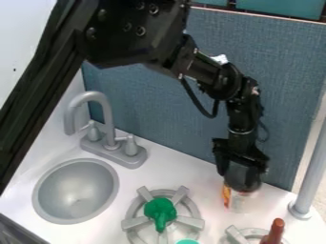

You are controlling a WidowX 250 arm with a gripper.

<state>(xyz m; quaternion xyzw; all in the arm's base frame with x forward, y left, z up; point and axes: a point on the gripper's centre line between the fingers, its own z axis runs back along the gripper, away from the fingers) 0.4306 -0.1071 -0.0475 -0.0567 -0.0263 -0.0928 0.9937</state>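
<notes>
Blue-grey panelling [191, 95] stands behind the white bench [137, 178], with the sink [76, 193] and its tap [96, 107] on the left. At the right, close to the foot of the panelling, we see the gripper [241, 164] hanging down over a jar [239, 200], right at its dark top. How far open the fingers are, and whether they have hold of the jar, we cannot tell. The jar looks about upright, pale and clear low down, with an orange label [226, 194] on its left side.

We take it for a fairly light, stiff thing, probably plastic, though glass is possible and would call for a gentler squeeze. Its smooth side could be slippery, and the label may give slightly more bite. We would grip it squarely across the body, just below the dark top, since a hold on the top alone could let the rest swing, or twist loose if that top is a lid.

Near and left of it is a burner [132, 222] with a green toy [160, 210] on it. A second burner [237, 236] lies nearer to us, beside a brown piece [274, 232], and a grey post [311, 171] rises to the right.
</notes>
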